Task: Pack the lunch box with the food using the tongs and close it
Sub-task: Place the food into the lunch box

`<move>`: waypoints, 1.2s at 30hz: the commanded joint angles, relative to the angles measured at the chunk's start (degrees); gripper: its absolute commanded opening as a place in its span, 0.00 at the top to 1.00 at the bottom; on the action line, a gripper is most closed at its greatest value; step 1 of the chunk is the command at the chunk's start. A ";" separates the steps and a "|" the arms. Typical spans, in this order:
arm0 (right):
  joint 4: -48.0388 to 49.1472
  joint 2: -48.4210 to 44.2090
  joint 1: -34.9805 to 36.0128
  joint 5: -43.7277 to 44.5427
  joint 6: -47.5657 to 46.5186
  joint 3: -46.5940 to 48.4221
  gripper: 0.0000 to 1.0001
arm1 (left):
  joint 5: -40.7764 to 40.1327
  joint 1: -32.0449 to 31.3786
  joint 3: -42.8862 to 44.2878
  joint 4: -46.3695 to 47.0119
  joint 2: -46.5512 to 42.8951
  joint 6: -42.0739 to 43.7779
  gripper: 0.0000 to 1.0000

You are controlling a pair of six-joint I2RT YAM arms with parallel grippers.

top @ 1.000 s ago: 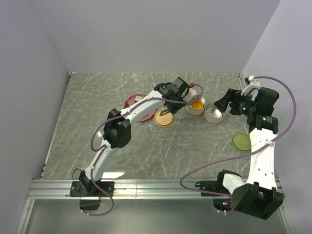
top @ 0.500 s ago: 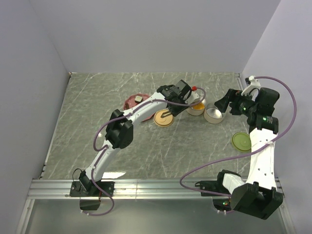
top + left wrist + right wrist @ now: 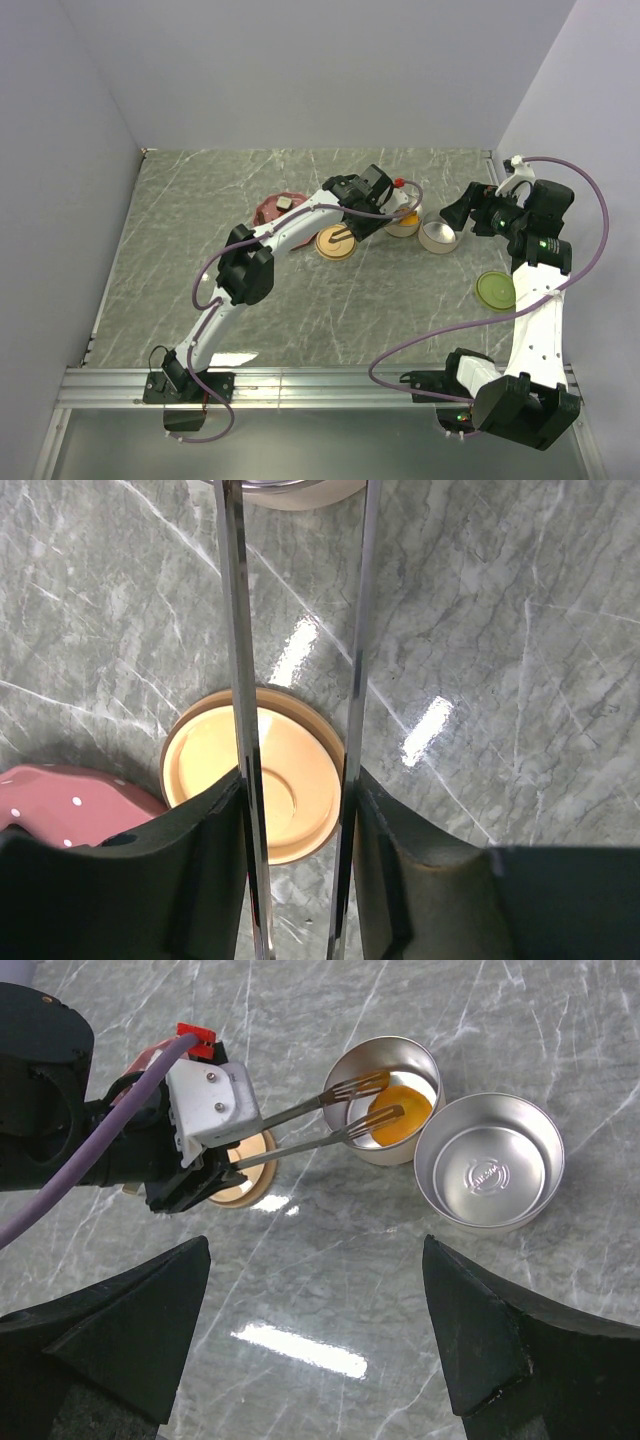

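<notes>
My left gripper (image 3: 298, 780) is partly open around the tongs (image 3: 240, 660), one finger pressing each slender arm. The tongs' forked tips (image 3: 358, 1086) stand apart over a round steel lunch box tin (image 3: 345, 1065), and the round orange food piece (image 3: 400, 1115) lies in that tin under them. A second steel tin (image 3: 490, 1165), empty, stands right beside it. A little dark-and-pale block (image 3: 285, 202) rests on the pink dotted plate (image 3: 268, 212). My right gripper (image 3: 320, 1330) hovers wide open above bare table, near the empty tin (image 3: 438, 236), holding nothing.
An orange round lid (image 3: 300, 810) lies under the left wrist, next to the pink plate (image 3: 60, 805). A green round lid (image 3: 495, 291) lies by the right arm. Walls close off the table at the left, back and right.
The left arm has shifted slightly. The right arm has not moved.
</notes>
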 commanded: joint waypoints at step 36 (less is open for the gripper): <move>0.23 0.70 -0.29 -3.77 -1.34 1.73 0.07 | 7.08 14.40 -18.18 -3.16 -31.48 -3.15 0.49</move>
